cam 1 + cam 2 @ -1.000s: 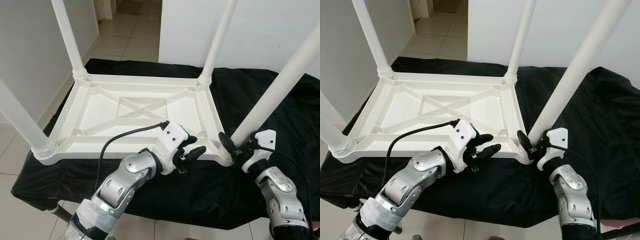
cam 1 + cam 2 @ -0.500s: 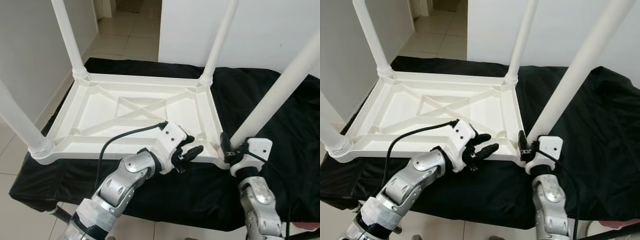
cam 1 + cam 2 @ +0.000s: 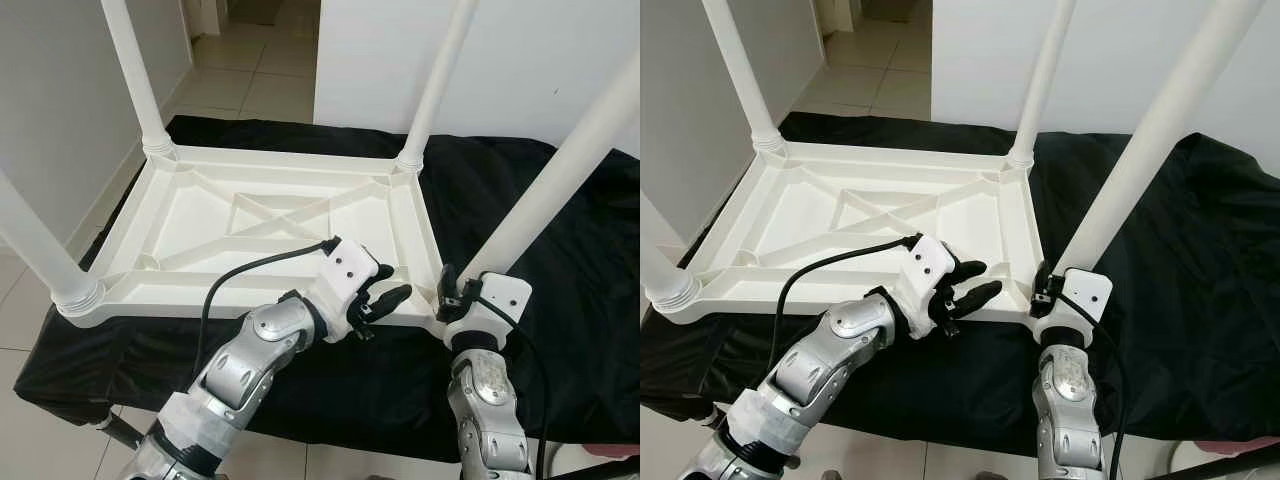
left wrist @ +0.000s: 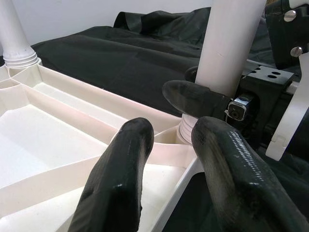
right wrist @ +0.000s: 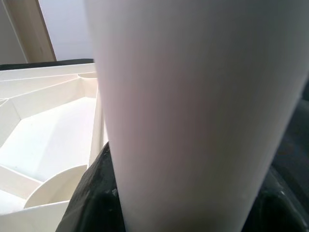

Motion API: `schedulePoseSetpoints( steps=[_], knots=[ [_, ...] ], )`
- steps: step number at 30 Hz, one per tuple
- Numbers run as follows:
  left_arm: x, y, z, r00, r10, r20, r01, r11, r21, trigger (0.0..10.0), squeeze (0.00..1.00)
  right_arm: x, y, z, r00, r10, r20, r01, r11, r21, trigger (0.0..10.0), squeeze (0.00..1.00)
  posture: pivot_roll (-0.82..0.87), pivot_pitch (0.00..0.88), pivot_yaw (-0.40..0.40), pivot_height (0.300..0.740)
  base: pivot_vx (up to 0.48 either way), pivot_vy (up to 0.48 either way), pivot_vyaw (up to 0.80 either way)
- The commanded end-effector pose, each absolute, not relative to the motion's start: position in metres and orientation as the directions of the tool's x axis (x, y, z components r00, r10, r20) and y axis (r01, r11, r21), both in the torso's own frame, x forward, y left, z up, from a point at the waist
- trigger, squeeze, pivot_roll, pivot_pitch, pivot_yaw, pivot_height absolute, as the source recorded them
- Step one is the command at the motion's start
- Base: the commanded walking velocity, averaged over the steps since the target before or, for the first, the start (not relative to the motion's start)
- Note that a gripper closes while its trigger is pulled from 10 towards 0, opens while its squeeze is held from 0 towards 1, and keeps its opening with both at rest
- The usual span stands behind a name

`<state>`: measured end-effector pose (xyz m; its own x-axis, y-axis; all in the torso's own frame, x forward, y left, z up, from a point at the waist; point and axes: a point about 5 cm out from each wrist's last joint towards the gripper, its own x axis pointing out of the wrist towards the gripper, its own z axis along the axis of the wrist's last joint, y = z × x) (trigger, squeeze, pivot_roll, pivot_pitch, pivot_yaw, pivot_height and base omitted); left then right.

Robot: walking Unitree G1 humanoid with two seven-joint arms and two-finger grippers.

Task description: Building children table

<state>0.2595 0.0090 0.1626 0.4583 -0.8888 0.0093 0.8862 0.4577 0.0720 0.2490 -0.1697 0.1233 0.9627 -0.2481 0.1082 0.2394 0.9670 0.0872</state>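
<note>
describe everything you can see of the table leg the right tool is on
The near-right table leg is a smooth white plastic-looking tube, tapering slightly toward a ribbed collar at its base. It stands in the near-right corner socket of the upside-down white tabletop, which lies on a black cloth. In the eye views it leans up and away to the right, its top out of frame. The right tool is closed around it just above the collar, black fingers on either side. The left tool is open beside it, apart from it.
</note>
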Motion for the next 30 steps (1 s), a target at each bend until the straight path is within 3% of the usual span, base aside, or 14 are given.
schedulePoseSetpoints(
  steps=[1,2,3,5,6,15,20,21,22,23,29,30],
  knots=[
    [0.259,0.008,0.160,0.441,-0.898,0.001,0.895,0.440,0.075,10.0,0.00,0.247,-0.162,0.115,0.965,-0.255,0.061,0.247,0.963,0.106,10.0,0.00,-0.09,0.000,-0.031,0.740,0.000,0.000,0.00],
    [0.259,0.007,0.160,0.442,-0.897,0.003,0.894,0.441,0.074,10.0,0.00,0.247,-0.164,0.116,0.964,-0.256,0.066,0.248,0.962,0.111,10.0,0.00,-0.10,0.000,-0.031,0.740,0.000,0.000,0.00],
    [0.259,0.007,0.161,0.444,-0.896,0.007,0.893,0.444,0.073,10.0,0.00,0.247,-0.165,0.117,0.963,-0.261,0.071,0.253,0.961,0.110,10.0,0.14,-0.10,0.000,-0.031,0.740,0.000,0.000,0.00],
    [0.259,0.007,0.161,0.446,-0.895,0.010,0.893,0.445,0.071,10.0,0.00,0.247,-0.166,0.118,0.961,-0.265,0.074,0.256,0.960,0.110,10.0,0.14,-0.10,0.000,-0.031,0.740,0.000,0.000,0.00],
    [0.260,0.007,0.161,0.446,-0.895,0.013,0.892,0.446,0.070,10.0,0.00,0.247,-0.167,0.119,0.962,-0.261,0.079,0.251,0.961,0.118,10.0,1.00,-0.10,0.000,-0.033,0.740,0.000,0.000,0.00],
    [0.262,0.006,0.162,0.448,-0.894,0.021,0.891,0.449,0.073,10.0,0.00,0.247,-0.176,0.125,0.969,-0.222,0.108,0.212,0.973,0.096,10.0,1.00,-0.10,0.000,-0.037,0.740,0.000,0.000,0.00],
    [0.262,0.004,0.163,0.444,-0.895,0.031,0.893,0.445,0.069,10.0,0.00,0.240,-0.194,0.128,0.992,-0.027,0.127,0.025,1.000,0.018,10.0,1.00,-0.11,0.000,-0.038,0.740,0.000,0.000,0.00],
    [0.262,0.004,0.163,0.442,-0.897,0.031,0.894,0.443,0.068,10.0,0.00,0.239,-0.197,0.128,0.992,0.022,0.121,-0.024,1.000,0.009,10.0,0.92,-0.11,0.000,-0.035,0.740,0.000,0.000,0.00],
    [0.262,0.004,0.163,0.441,-0.897,0.032,0.895,0.442,0.068,10.0,0.00,0.239,-0.198,0.128,0.992,0.040,0.120,-0.042,0.999,0.016,10.0,0.92,-0.11,0.000,-0.035,0.740,0.000,0.000,0.00],
    [0.262,0.004,0.163,0.440,-0.898,0.032,0.895,0.441,0.069,10.0,0.00,0.239,-0.201,0.130,0.989,0.082,0.120,-0.085,0.996,0.021,10.0,0.00,-0.11,0.000,-0.033,0.740,0.000,0.000,0.00],
    [0.262,0.004,0.164,0.440,-0.897,0.033,0.895,0.441,0.070,10.0,0.00,0.240,-0.205,0.133,0.978,0.174,0.114,-0.174,0.985,-0.016,10.0,0.00,-0.11,0.000,-0.030,0.740,0.000,0.000,0.00],
    [0.263,0.004,0.165,0.439,-0.898,0.036,0.895,0.441,0.070,10.0,0.00,0.241,-0.206,0.131,0.959,0.275,0.073,-0.272,0.961,-0.047,10.0,0.00,-0.10,0.000,-0.032,0.740,0.000,0.000,0.00]
  ],
)
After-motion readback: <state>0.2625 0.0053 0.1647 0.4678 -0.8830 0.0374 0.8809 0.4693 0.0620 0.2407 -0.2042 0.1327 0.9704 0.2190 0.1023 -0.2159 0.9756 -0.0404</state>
